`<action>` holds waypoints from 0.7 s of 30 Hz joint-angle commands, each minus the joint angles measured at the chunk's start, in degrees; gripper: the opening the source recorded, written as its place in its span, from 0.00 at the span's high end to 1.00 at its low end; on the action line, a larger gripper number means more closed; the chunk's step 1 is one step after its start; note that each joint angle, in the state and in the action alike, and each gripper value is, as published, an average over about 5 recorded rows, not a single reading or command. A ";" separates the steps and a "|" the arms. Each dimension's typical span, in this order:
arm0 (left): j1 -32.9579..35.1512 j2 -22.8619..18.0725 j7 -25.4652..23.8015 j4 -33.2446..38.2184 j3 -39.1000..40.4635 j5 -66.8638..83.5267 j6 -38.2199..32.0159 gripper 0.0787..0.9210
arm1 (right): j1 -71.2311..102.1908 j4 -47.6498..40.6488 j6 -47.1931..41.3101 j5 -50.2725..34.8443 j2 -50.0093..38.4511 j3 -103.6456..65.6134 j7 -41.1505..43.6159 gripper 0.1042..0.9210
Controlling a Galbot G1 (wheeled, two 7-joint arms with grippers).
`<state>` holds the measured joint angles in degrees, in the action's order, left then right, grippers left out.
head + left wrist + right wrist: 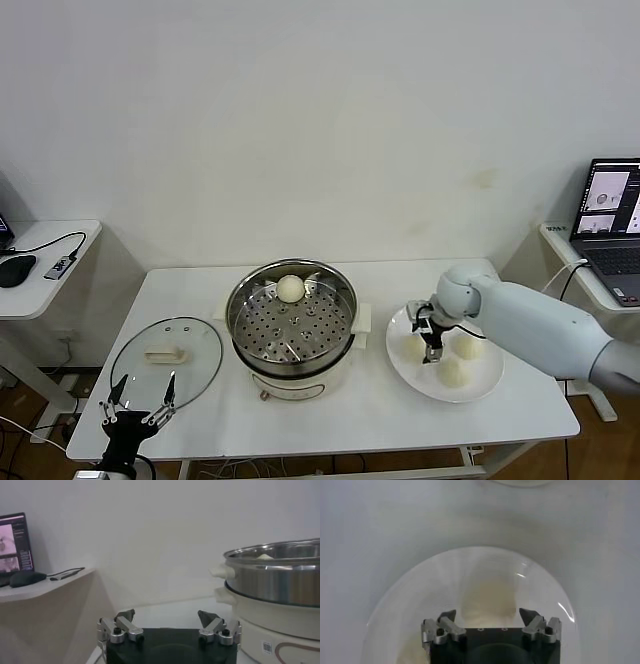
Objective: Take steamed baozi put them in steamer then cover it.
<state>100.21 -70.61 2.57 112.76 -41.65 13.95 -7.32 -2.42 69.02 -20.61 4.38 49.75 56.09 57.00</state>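
The right gripper (432, 338) hangs over the flat white plate (480, 385), its fingers spread wide and empty on either side of a small cream-white steamed bun (487, 600) lying directly beneath it, apparently the bun on the plate's steamer side (415, 347). Two more buns (466, 345) (452, 371) lie close beside it on the same plate, and a fourth (290, 288) already rests on the perforated tray at the far side of the shiny round steel steamer (291, 312). The likeliest trouble is crowding: a fingertip coming down could clip a neighbouring bun and roll it, or a hard squeeze could dent the soft dough. The left gripper (141, 393) waits, also open, at the table's near edge just short of the clear glass lid (166, 360) with its white handle, which lies flat beside the steamer. The right arm hides part of the plate, and the wrist view cuts off the bun's near side behind the gripper body, so contact cannot be judged.
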 commanded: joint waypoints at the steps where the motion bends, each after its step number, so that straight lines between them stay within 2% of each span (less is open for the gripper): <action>1: 0.03 0.02 0.04 0.05 -0.03 0.00 0.02 0.12 | 0.96 -1.25 -0.12 0.57 0.72 -0.38 -0.01 0.33; 5: 0.06 -0.04 0.06 0.13 -0.11 0.02 0.00 0.12 | 0.76 -1.24 -0.23 0.57 0.64 -0.71 -0.17 0.39; 11: 0.07 -0.06 0.06 0.42 -0.09 0.06 0.09 0.12 | -1.80 1.19 0.27 -0.85 -1.14 -1.22 0.60 0.41; 21: -0.70 0.46 0.05 0.43 0.39 0.16 0.32 0.12 | -18.87 10.65 -3.09 -11.92 -7.48 5.69 1.59 0.42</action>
<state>99.43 -70.08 2.62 113.21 -41.19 14.12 -7.00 -13.80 75.88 -23.06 -3.04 45.03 59.22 58.17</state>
